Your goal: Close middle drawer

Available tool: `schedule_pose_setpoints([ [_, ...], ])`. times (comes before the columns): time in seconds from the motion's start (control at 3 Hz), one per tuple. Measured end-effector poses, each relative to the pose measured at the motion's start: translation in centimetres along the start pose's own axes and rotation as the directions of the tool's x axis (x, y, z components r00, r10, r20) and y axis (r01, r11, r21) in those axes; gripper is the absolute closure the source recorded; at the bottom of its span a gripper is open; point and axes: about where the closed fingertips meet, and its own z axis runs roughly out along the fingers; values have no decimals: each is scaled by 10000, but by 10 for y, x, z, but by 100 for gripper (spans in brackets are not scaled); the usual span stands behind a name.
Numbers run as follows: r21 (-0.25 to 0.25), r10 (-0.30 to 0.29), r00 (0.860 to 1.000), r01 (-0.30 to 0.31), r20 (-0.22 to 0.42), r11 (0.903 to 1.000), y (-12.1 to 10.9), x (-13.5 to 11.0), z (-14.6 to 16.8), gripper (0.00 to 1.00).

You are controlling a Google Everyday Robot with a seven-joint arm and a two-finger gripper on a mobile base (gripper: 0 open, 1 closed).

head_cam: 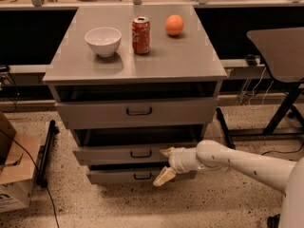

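**Closing the middle drawer: gripper at the front panel, drawer not yet home**

Location: the middle drawer (109,155) stands partly pulled out of the grey cabinet. It sits below the top drawer (95,113) with the taller front and above the lowest drawer (114,176). Its tray shows as a dark gap behind the low front panel.

Gripper: the gripper (161,167) is just right of the small loop handle (141,153). Its fingers are spread, one at the panel's face and one hanging lower before the lowest drawer. Contact with the panel cannot be confirmed.

Handling, as judged: a stiff metal drawer, fairly heavy, likely running on slides. No grasp is needed. A flat push on the rigid front panel, near the centre handle, should send it in square, while an off-centre push may rack it.

Also noted on the counter (180,61): a bowl (103,40), a can (141,35) and an orange (174,25). A hard slam could jolt them.
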Motion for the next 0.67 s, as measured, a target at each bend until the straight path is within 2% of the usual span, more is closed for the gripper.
schedule_pose_setpoints([
  [0.67, -11, 16, 10000, -16, 25, 10000, -2, 1, 1, 0],
])
